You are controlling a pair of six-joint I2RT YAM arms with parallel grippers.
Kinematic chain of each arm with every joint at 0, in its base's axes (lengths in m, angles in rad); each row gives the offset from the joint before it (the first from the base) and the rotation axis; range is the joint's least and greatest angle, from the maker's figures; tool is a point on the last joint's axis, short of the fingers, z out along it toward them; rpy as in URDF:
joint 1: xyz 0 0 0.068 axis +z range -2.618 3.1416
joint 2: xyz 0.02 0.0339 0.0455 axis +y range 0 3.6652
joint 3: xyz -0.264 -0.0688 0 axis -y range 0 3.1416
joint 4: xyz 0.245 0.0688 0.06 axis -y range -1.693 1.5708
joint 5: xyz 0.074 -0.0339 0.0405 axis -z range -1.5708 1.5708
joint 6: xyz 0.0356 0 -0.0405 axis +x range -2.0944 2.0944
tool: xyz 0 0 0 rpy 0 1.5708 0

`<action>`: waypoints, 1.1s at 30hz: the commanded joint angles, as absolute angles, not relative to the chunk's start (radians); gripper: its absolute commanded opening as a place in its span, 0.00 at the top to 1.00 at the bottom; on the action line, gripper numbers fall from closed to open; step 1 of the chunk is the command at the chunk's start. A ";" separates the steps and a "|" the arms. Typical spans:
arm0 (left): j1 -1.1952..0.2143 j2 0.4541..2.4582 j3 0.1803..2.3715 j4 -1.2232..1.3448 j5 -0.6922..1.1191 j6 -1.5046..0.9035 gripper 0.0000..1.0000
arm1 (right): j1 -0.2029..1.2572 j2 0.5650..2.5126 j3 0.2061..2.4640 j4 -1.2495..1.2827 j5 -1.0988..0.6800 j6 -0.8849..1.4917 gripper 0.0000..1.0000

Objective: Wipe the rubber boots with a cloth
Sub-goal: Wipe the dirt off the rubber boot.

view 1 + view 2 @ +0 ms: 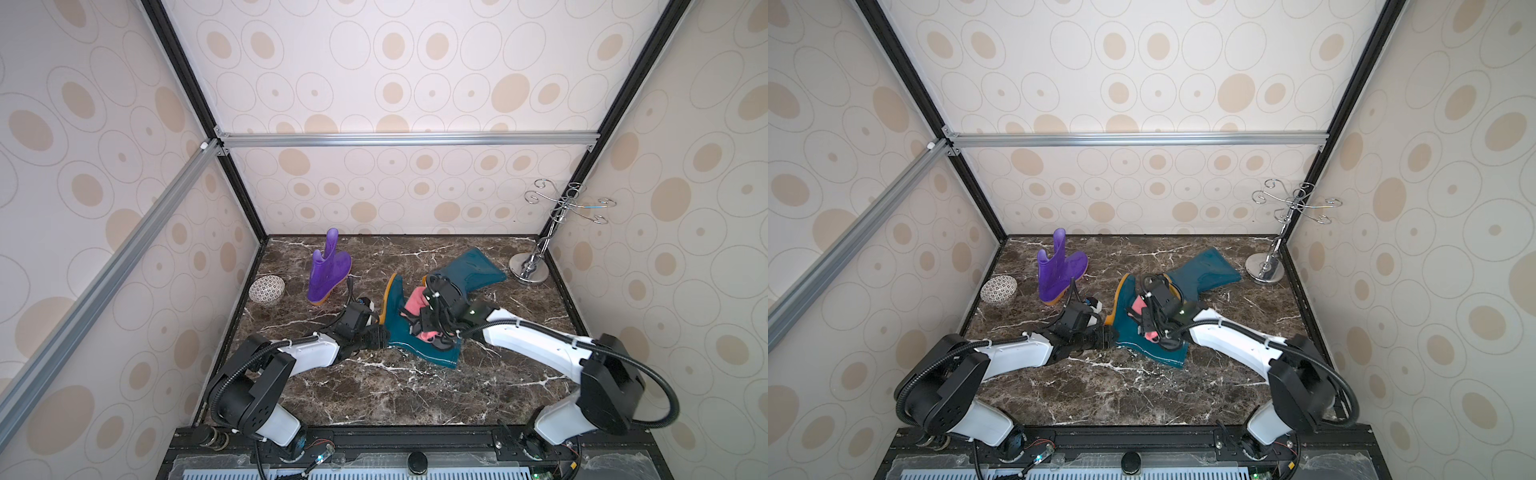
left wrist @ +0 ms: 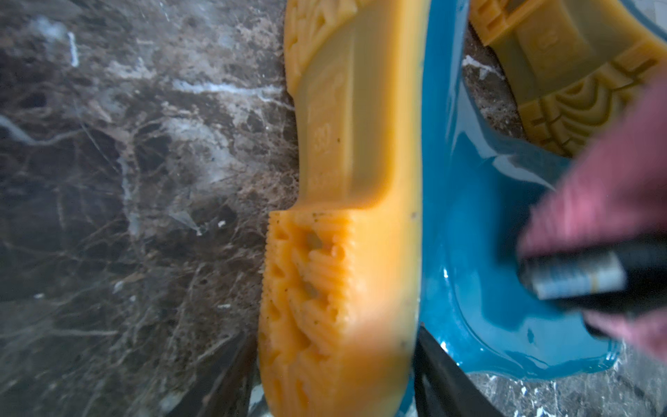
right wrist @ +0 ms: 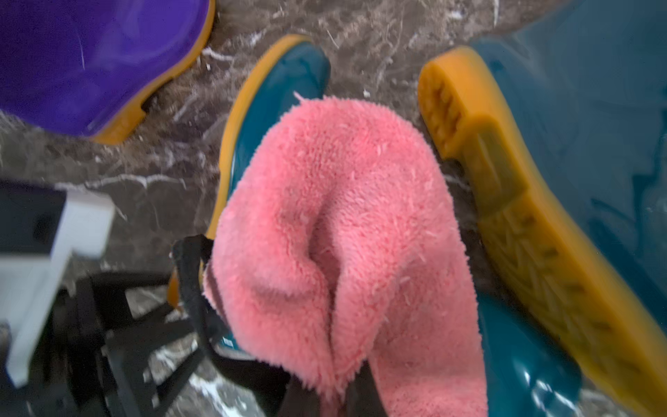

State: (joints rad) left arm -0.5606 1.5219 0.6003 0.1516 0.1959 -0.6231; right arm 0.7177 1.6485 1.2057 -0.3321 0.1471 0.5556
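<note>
- Rubber boots: the near teal boot (image 1: pixel 401 338) lies on its side mid-tabletop (image 1: pixel 374 395), orange sole toward the left edge; the second teal boot (image 1: pixel 473 268) lies toward the far right corner; the purple boot (image 1: pixel 328 270) sits near the far left corner
- left hand (image 1: pixel 382 334) looks clasped around the near teal boot's heel, a finger on each side of the sole
- right hand (image 1: pixel 419 322) is clenched on the pink cloth (image 3: pixel 343 216), pressing it on that boot's upturned flank
- likely light, glossy and slippery, with a floppy shaft; the stiff treaded heel seems the surest hold, else wiping may skate it across the marble
</note>
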 commanded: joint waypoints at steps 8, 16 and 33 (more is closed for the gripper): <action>-0.554 1.505 0.566 0.030 0.160 -0.591 0.34 | 0.591 2.085 1.595 -0.339 -0.035 0.556 1.00; -0.553 1.503 0.573 0.028 0.150 -0.588 0.34 | 0.658 1.845 1.204 -0.189 -0.028 0.585 1.00; -0.538 1.500 0.573 0.030 0.149 -0.583 0.34 | 0.688 1.326 0.674 -0.486 0.030 0.589 1.00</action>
